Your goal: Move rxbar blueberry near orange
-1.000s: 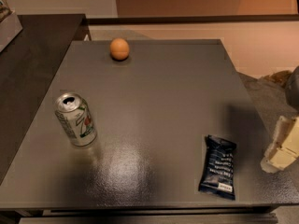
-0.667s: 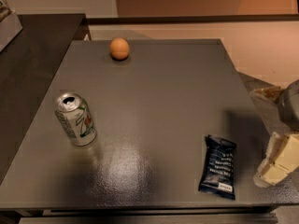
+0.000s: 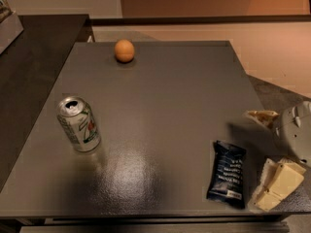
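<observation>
The rxbar blueberry (image 3: 226,174) is a dark navy wrapper with white text. It lies flat near the table's front right corner. The orange (image 3: 124,50) sits at the table's far edge, left of centre, far from the bar. My gripper (image 3: 263,154) is at the right edge of the view, just right of the bar and low over the table. It is open and empty, with one cream finger (image 3: 261,117) behind the bar's level and the other (image 3: 279,182) right beside the bar's right side.
A silver soda can (image 3: 79,124) stands upright on the left part of the grey table (image 3: 160,106). A dark counter (image 3: 34,57) adjoins the table's left side. Bare floor lies beyond the table's right edge.
My gripper has come further into view from the right and moved closer to the bar. The bar, the orange and the can have not moved.
</observation>
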